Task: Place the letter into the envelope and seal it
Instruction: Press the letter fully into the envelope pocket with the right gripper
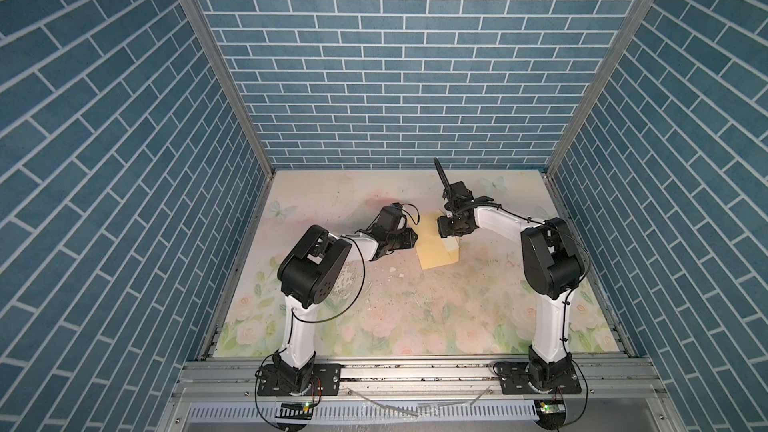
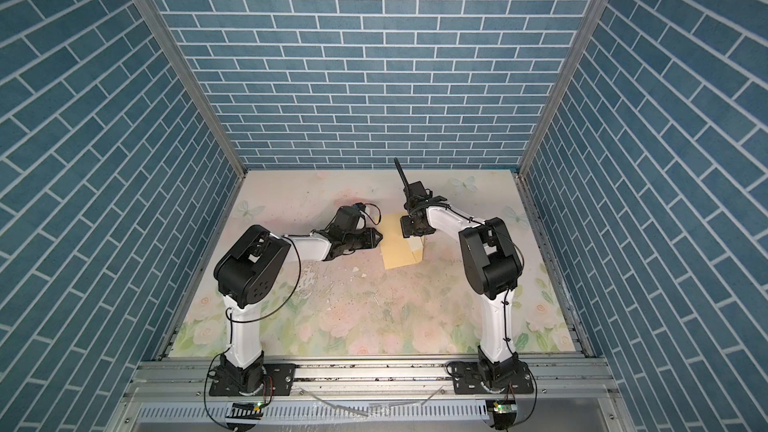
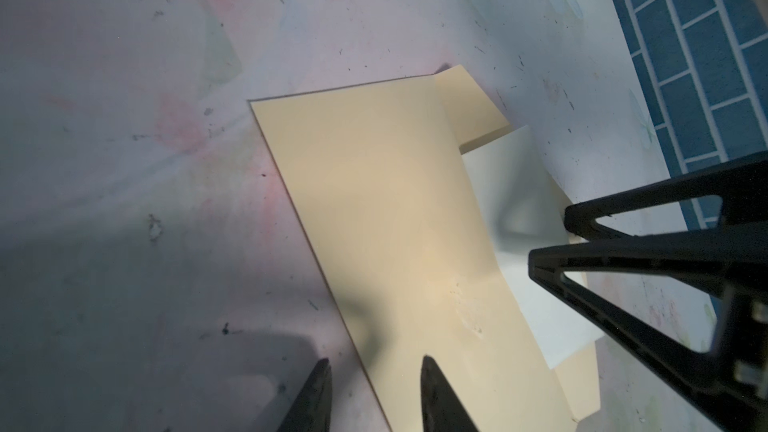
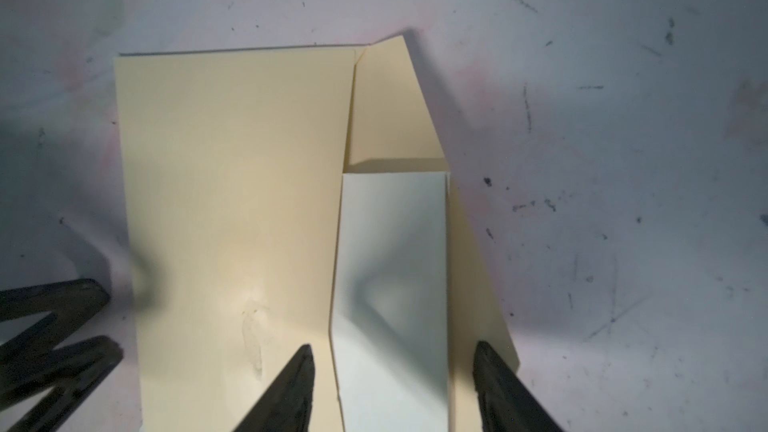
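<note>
Right wrist: letter point(image 4: 390, 243) half inside envelope point(image 4: 232, 160), flap point(image 4: 390, 110) open.

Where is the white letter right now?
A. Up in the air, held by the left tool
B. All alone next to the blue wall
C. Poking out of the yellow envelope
C: the letter pokes out from under the edge of the envelope, flat on the table between the tips of the open right tool, while the left tool holds nothing.
</note>
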`<state>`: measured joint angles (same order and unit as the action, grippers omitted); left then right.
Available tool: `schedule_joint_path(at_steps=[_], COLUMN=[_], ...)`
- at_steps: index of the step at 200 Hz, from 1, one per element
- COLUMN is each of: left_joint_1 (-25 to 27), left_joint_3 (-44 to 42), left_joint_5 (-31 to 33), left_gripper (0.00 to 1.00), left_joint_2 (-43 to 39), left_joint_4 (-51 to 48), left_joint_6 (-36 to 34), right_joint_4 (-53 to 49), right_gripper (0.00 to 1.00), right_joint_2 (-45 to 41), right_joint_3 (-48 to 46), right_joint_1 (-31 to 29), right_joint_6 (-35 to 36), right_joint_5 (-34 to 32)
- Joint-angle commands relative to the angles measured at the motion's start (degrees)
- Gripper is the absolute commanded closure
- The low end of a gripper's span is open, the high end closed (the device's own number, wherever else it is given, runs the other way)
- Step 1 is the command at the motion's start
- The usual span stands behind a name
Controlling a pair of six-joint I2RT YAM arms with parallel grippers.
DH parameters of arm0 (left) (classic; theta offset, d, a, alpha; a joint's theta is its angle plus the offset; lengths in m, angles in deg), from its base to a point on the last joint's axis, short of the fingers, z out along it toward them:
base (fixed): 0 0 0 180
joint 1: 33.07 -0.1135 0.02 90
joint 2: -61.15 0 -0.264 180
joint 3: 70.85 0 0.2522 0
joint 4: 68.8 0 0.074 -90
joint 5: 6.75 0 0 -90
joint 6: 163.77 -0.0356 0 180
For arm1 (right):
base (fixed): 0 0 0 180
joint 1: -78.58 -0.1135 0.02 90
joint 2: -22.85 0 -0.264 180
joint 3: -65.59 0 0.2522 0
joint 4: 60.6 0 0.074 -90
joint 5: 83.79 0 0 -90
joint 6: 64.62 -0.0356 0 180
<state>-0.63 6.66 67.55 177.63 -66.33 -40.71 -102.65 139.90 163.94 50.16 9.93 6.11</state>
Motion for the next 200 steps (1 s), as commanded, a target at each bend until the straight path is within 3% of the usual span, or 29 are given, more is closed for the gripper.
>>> schedule_joint_path(at_steps=[1, 87, 200], left_joint_1=[0.2, 0.2, 0.2], left_joint_3=[1.1, 1.7, 1.9], left_joint_5=[-0.3, -1.0, -1.2], left_gripper=[0.63, 0.66, 0.69], left_joint_2=[1.9, 3.4, 4.4], left_joint_4=[-0.5, -0.2, -0.1], left_joint_6=[0.3, 0.8, 0.9], right_joint_4=[-0.9, 0.0, 2.8], right_gripper=[0.44, 0.58, 0.61], right_joint_2=[1.5, 3.0, 3.2], right_joint_3=[1.8, 1.7, 1.0], right_joint_1=[0.2, 0.3, 0.3], right_joint_6=[-2.0, -3.9, -6.5], right_joint_5=[1.2, 4.8, 9.6])
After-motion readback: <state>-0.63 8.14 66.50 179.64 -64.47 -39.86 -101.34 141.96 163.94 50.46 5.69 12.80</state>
